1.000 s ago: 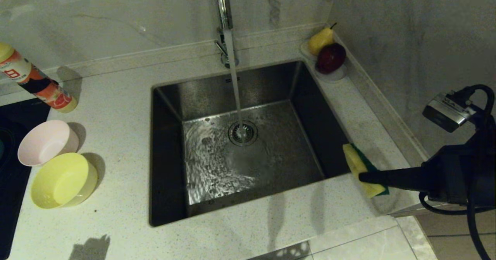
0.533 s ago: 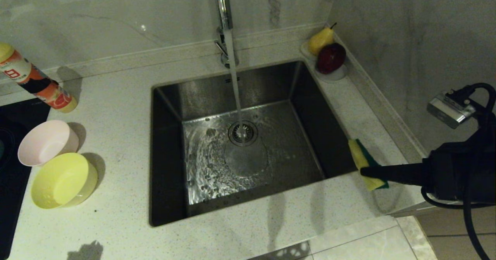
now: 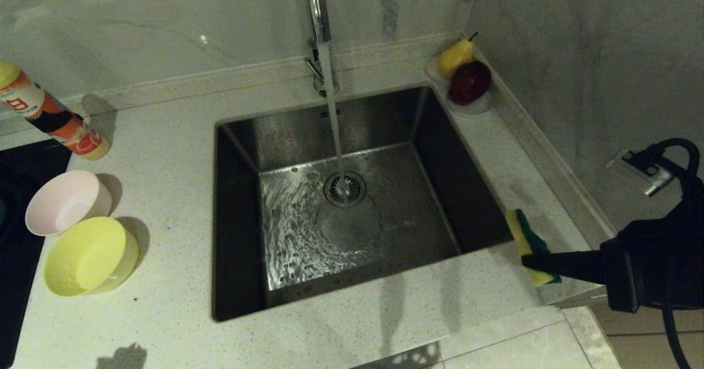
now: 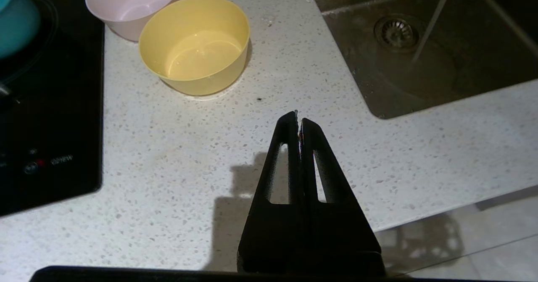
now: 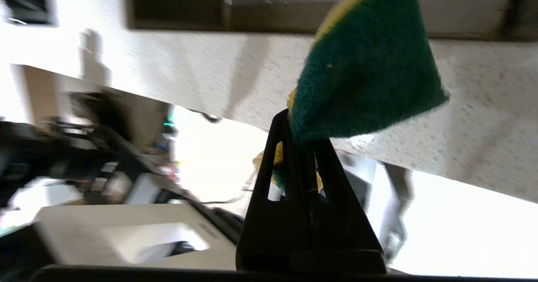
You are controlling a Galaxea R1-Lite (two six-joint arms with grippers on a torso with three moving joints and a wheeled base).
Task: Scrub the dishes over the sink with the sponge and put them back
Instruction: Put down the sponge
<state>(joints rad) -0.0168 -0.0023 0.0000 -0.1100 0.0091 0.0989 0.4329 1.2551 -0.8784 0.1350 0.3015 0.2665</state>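
My right gripper is shut on the sponge, yellow foam with a green face, held on edge just above the counter past the sink's right front corner. In the right wrist view the sponge's green face fans out beyond the gripper. Water runs from the tap into the sink. The pink bowl and yellow bowl stand on the counter left of the sink. My left gripper hovers shut and empty over the counter, near the yellow bowl, pink bowl and blue bowl.
A black hob lies at the far left, with the blue bowl on it. A leaning bottle stands behind the bowls. A white saucer with a pear and a red apple sits in the back right corner. A wall runs close along the right.
My right gripper has carried the sponge to the right and a little toward the front, off the sink's edge, while its wrist rolled. The bowls have not moved.
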